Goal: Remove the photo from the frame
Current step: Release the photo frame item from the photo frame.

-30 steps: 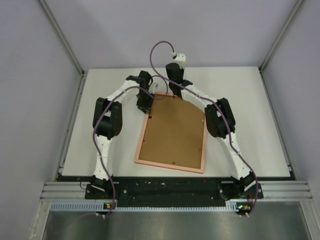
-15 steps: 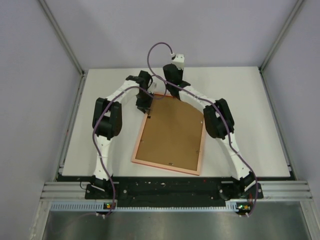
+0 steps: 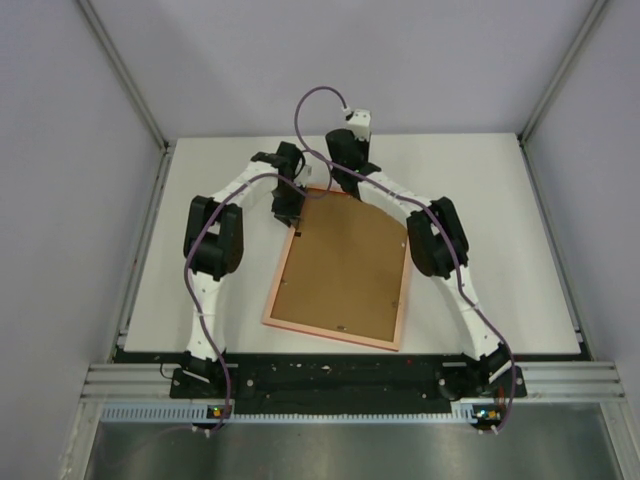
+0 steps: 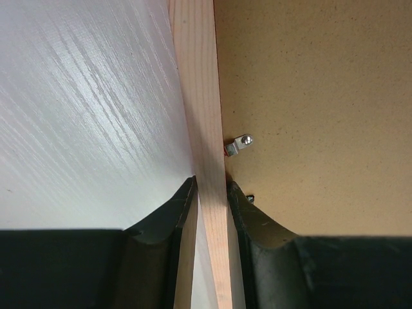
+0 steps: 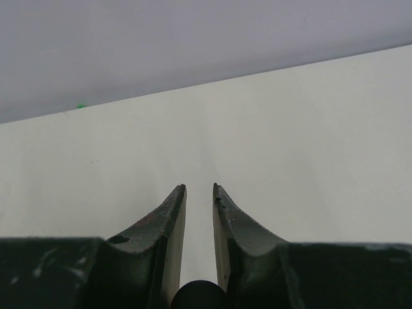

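Observation:
The frame (image 3: pixel 283 295) lies back-up on the table, showing its pale pinkish rim (image 4: pixel 203 96) around a brown backing board (image 3: pixel 345 265). My left gripper (image 4: pixel 211 183) is shut on the rim's left side near the far-left corner (image 3: pixel 296 222). One finger is outside the rim and the other is over the board, beside a small metal clip (image 4: pixel 239 145). My right gripper (image 5: pixel 199 187) hovers past the frame's far edge (image 3: pixel 349 150) and points at the back wall. Its jaws stand a narrow gap apart with a black, round-ended thing between them. The photo is hidden under the board.
The white table (image 3: pixel 500 250) stretches right of the frame, bounded by grey walls and metal rails (image 3: pixel 150 230). A purple cable (image 3: pixel 310 100) loops above the right wrist. Both arm bases sit at the near edge (image 3: pixel 340 380).
The frame has shifted slightly left, its near edge most, with my left gripper still on its rim. The right wrist moved slightly and is still moving slowly.

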{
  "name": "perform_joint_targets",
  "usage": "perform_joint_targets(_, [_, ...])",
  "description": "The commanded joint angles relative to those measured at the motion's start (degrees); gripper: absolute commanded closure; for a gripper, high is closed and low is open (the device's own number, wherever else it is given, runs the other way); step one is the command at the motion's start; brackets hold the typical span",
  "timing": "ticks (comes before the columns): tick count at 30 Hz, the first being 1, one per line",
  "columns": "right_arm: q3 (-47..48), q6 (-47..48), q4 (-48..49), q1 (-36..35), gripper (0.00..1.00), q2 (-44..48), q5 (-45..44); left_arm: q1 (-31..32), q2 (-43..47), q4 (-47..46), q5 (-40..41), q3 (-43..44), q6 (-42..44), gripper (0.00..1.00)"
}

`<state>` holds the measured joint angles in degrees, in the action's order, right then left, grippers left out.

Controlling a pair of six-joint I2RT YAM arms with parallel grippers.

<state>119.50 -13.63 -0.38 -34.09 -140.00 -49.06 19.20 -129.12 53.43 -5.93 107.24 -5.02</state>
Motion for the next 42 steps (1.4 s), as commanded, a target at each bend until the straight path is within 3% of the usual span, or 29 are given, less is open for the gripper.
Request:
perform_joint_targets(1, [0.64,-0.61,-2.07,-0.37,1.00,0.79,-1.13,-0.92,1.06,-0.52,4.35,-1.86,0.18,0.78])
perform_joint_targets(11, [3.72,-5.62,-6.91,-0.54,1.00,2.37,10.03,-0.83,2.03,-0.78,2.24,-2.04,0.62,0.78])
perform_joint_targets(27, [7.50,-6.50,-5.25,-1.07,1.00,0.70,12.23,-0.57,2.03,-0.96,2.15,-2.04,0.80,0.78])
perform_joint_targets(42, [5.04,0.62,2.93,-0.98,1.00,-1.76,8.19,-0.48,2.12,-1.05,2.33,-2.04,0.71,0.79])
